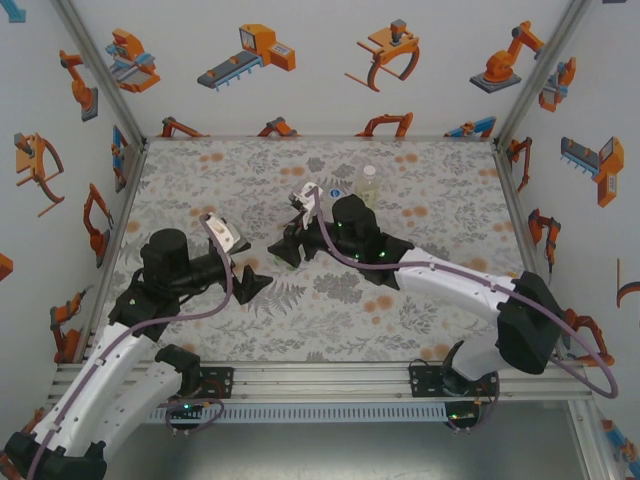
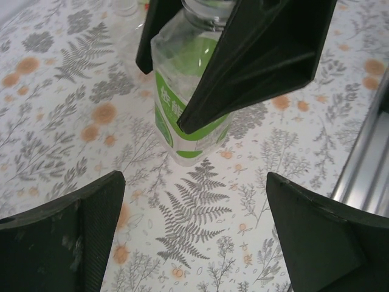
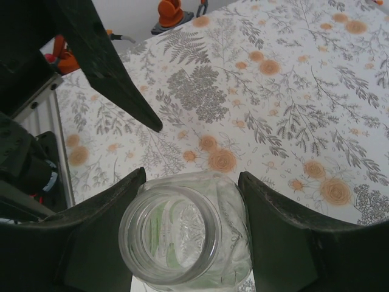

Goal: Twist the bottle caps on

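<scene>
Left gripper point(image 2: 194, 243) is hanging wide open, holding nothing, near the green bottle point(image 2: 170, 79). That clear, squarish plastic bottle with a green label is held tipped well over above the floral table point(image 1: 440, 330), its round mouth uncapped and looking empty. Right gripper point(image 3: 191, 182) is clamping its shoulders between matte black fingers. Farther right, a pale yellow bottle point(image 1: 369, 186) is standing near the back.

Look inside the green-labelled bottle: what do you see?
The bottle is uncapped; through its open mouth only clear plastic shows, no contents. The right hand covers both sides.
</scene>
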